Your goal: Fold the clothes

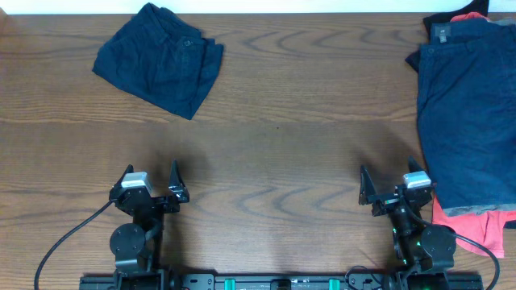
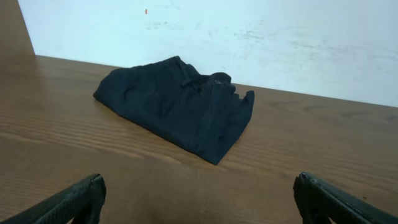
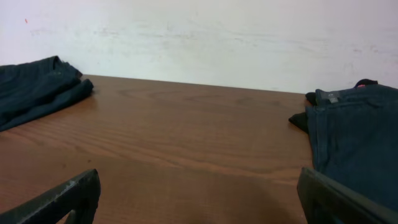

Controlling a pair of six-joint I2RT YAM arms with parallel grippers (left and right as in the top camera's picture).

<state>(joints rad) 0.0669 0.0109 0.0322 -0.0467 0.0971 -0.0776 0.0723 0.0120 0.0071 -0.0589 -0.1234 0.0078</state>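
Clothes pile point(image 1: 468, 121) waits right; left gripper point(image 1: 151, 171) and right gripper point(image 1: 389, 174) gape empty.
Pinching too deep could lift several layers together.

The left hand point(image 1: 151, 171) and right hand point(image 1: 389, 167) are black with silver caps point(image 1: 138, 180), black cables point(image 1: 60, 242), green lights point(image 1: 418, 240).

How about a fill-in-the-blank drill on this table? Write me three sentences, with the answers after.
The folded navy shorts lie on the far ____ side of the table. From under the spread navy shorts, at their near end, a ____ garment peeks out. The left arm and the right arm both have their jaws ____.
Missing words: left; coral-red; open.
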